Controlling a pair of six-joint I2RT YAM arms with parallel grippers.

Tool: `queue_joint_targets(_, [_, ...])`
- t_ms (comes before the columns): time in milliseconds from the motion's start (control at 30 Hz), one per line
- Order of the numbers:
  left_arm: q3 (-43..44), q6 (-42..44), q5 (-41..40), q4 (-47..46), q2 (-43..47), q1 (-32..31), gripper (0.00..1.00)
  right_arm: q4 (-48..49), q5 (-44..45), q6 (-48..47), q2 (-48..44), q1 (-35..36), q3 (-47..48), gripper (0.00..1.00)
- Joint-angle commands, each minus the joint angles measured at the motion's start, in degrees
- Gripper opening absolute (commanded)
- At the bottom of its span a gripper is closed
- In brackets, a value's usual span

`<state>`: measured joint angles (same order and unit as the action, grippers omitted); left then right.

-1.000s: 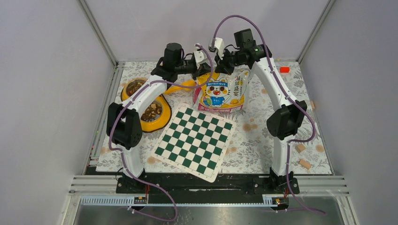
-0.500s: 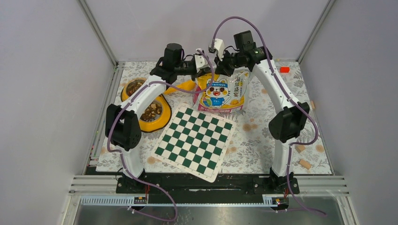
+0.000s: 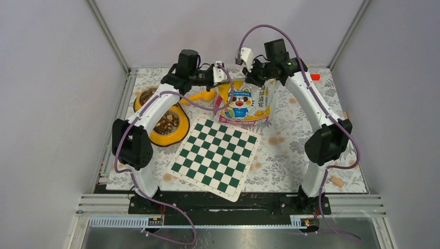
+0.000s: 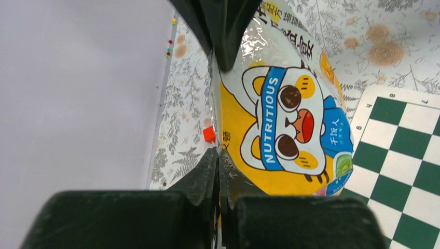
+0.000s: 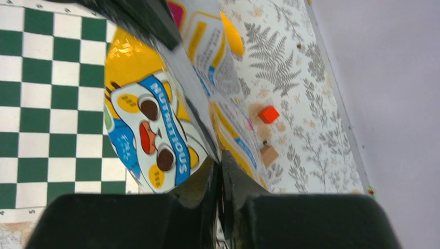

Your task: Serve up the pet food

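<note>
You are looking into a booth where plain lilac-grey walls [image 3: 46, 104] are closing off the back and both sides, with aluminium posts [image 3: 107, 33] rising at the far corners. A floral cloth [image 3: 290, 155] is covering the table, a ribbed metal rail [image 3: 363, 205] is lining its near edge, and soft, even light is falling throughout.

Top view: fixed, high behind the arm bases, facing down and forward. It is far off and takes in the whole tabletop [image 3: 290, 150] and both arms.

Left wrist view: very near, sighted along its own jaws at the bag [image 4: 280, 119] front. The chessboard [image 4: 404, 155] corner is at frame right and the red cube [image 4: 208, 134] is beyond.

Right wrist view: equally near, sighted along its own jaws from the bag's opposite edge.

Shared ground: all three views show bag, chessboard and red cube. Both wrist views show the same printed bag face from opposing sides.
</note>
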<state>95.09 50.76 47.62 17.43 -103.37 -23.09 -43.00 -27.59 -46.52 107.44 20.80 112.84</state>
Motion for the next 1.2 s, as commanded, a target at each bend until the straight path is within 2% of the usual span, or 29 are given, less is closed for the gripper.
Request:
queue_joint_targets(0, [-2.8, 3.8, -12.0, 13.0, 3.5, 8.8, 0.0, -1.9, 19.4, -3.0, -5.9, -9.6, -1.2, 0.09])
queue_joint_targets(433, [-3.0, 3.8, -11.8, 13.6, 4.9, 10.5, 0.0, -1.2, 24.8, -5.0, -8.1, -13.3, -3.4, 0.06])
queue_joint_targets(733, [-0.8, 3.2, -10.2, 13.5, 4.0, 10.5, 0.0, 4.4, 32.1, -4.7, -10.8, -16.9, -9.0, 0.11])
queue_joint_targets(1100, [0.0, 2.7, -9.1, 13.4, 4.3, 10.6, 0.0, 6.2, 34.4, -4.1, -12.1, -18.5, -10.3, 0.13])
queue_joint_targets(1167, [0.6, 0.0, -8.5, 11.6, 4.0, 10.4, 0.0, 6.1, 34.5, -4.2, -12.5, -18.7, -10.4, 0.12])
